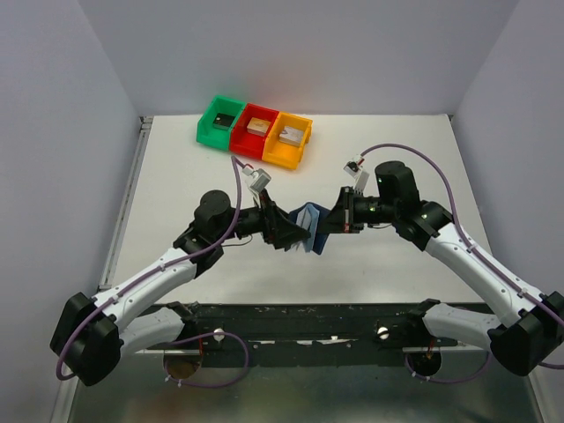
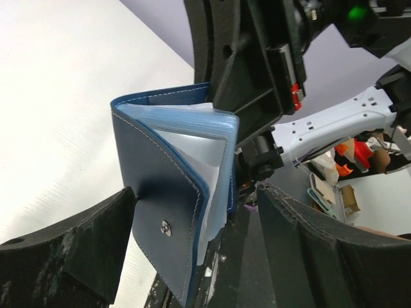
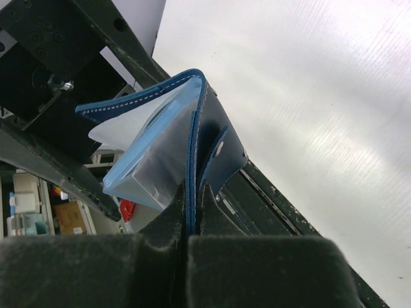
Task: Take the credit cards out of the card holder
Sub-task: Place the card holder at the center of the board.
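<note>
The navy blue card holder hangs in the air between the two arms, half open, with its pale blue sleeve pages fanned out. My right gripper is shut on the edge of one cover of the card holder. My left gripper is open and straddles the card holder. One of its fingers touches the snap flap, the other stands well apart on the far side. In the top view the left gripper and right gripper face each other. The credit cards are hidden.
Green, red and orange bins stand in a row at the back of the white table, each with a small block inside. The dark frame of the table's near edge lies by the arm bases.
</note>
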`<state>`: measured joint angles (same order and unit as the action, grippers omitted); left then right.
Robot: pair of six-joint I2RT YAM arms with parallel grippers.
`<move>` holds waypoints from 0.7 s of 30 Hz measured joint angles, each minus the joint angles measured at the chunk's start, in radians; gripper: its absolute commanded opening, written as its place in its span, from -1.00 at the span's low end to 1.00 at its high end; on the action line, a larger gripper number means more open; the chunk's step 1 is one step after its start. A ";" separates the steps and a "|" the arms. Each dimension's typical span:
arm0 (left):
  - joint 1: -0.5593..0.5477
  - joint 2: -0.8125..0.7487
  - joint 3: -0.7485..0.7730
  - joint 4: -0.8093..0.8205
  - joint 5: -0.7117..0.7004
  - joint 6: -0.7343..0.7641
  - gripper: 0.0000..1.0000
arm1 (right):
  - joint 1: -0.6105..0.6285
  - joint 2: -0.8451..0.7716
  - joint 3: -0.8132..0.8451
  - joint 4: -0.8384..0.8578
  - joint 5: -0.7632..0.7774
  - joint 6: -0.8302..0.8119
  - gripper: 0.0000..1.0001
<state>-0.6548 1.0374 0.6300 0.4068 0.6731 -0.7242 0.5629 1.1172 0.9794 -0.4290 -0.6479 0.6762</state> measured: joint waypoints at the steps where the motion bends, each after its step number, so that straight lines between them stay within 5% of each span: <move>1: -0.003 0.008 0.004 -0.008 -0.007 0.005 0.72 | 0.000 0.000 0.002 -0.004 0.004 -0.003 -0.99; 14: -0.022 0.035 0.018 -0.085 -0.072 0.066 0.49 | 0.001 0.000 0.008 -0.035 0.026 -0.023 -0.99; 21: -0.022 0.008 0.018 -0.095 -0.078 0.074 0.54 | 0.001 0.000 0.008 -0.035 0.027 -0.023 -0.99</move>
<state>-0.6765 1.0451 0.6476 0.3115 0.5953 -0.6502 0.5640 1.1175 0.9871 -0.4641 -0.6212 0.6533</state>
